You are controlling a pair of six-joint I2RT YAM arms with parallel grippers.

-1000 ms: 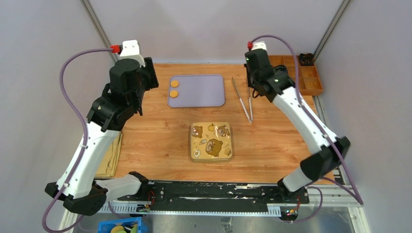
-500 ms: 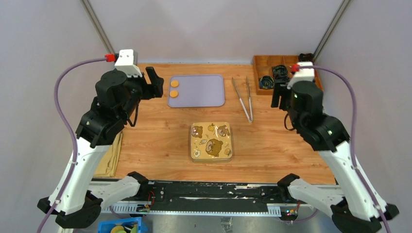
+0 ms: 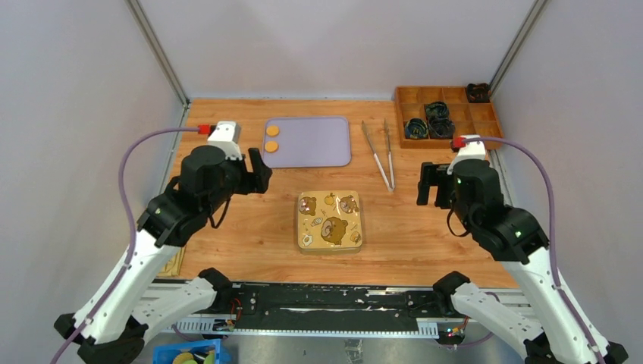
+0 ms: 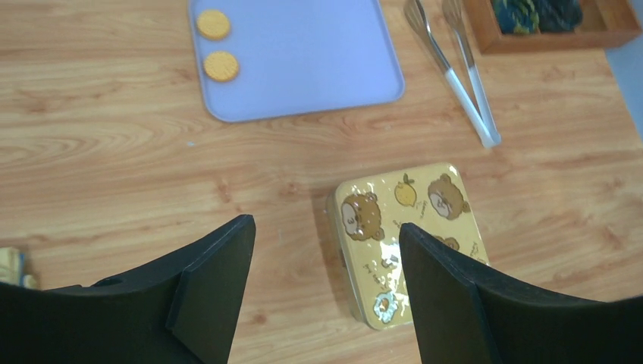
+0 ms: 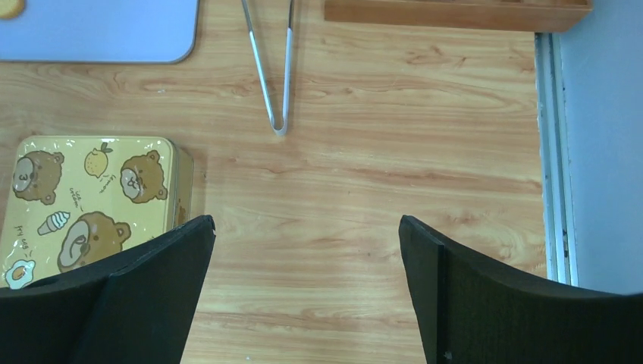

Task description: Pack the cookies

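Observation:
Two round orange cookies [image 3: 272,130] [image 4: 213,24] lie one behind the other at the left end of a flat purple tray [image 3: 315,144]. A square yellow tin [image 3: 330,221] [image 4: 409,235] [image 5: 83,197] printed with bears sits lid-on at the table's middle. My left gripper [image 3: 260,171] [image 4: 326,227] hovers open left of the tin and near the tray's front left corner, holding nothing. Right of the tin, my right gripper [image 3: 425,186] [image 5: 307,220] is open over bare wood, with nothing between its fingers.
Metal tongs [image 3: 383,155] [image 5: 273,68] lie right of the tray, tips toward the back. A wooden compartment box [image 3: 447,114] with dark items stands at the back right corner. A folded tan cloth [image 3: 173,262] lies at the near left edge.
Both arms have swung from the back of the table toward the middle, either side of the tin. The right gripper's jaws have spread wide; the left's stand a little wider than before.

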